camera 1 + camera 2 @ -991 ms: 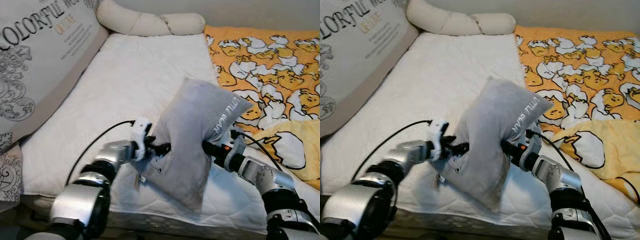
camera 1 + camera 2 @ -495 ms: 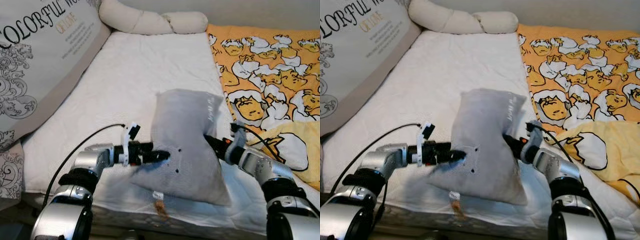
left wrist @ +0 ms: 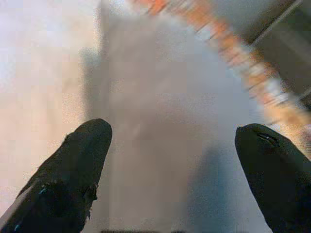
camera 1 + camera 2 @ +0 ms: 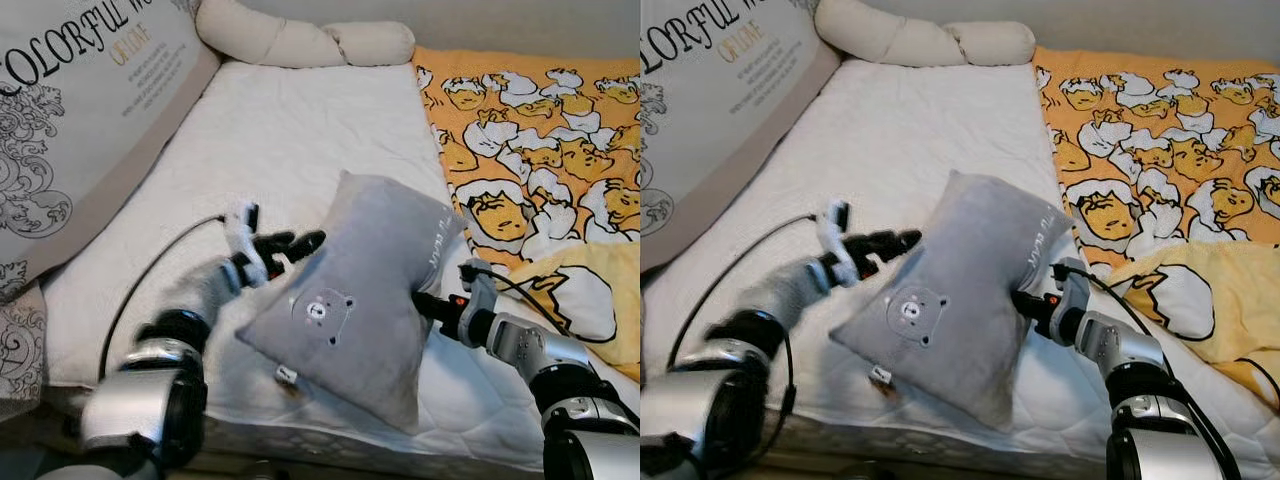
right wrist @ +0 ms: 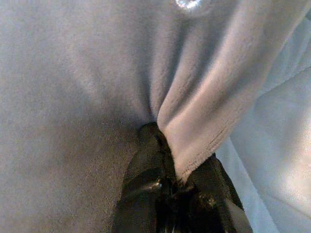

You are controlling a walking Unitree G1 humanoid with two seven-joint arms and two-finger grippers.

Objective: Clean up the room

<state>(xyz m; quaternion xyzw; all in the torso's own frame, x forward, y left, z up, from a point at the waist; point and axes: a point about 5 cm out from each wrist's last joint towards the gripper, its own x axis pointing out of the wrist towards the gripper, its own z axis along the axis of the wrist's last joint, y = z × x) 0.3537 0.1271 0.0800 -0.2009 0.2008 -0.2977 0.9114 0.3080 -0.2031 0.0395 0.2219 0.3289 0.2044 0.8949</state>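
**Here, a grey pillow held at one edge over the bed**

Now the grey pillow [image 4: 370, 295] sits tilted near the front edge of the bed [image 4: 290, 140], its face with a small bear patch [image 4: 318, 308] turned up and a line of white lettering running along its right side. The right gripper [image 5: 177, 182] has its fingers pinched shut on a fold of the pillow's right edge; in the right wrist view the plush fabric is squeezed between the two black tips. The left gripper [image 4: 293, 246] is just beside the pillow's upper left corner, its fingers [image 3: 80, 160] spread wide with nothing between them, and the arm looks blurred. A small tag [image 4: 286, 376] hangs from the pillow's lower edge.

The bed is covered with a white quilted pad. On the right lies an orange blanket [image 4: 540, 140] printed with cartoon egg characters. A cream, knotted bolster [image 4: 300, 42] rests at the head of the bed, and a large cushion with printed lettering [image 4: 80, 110] leans along the left side.
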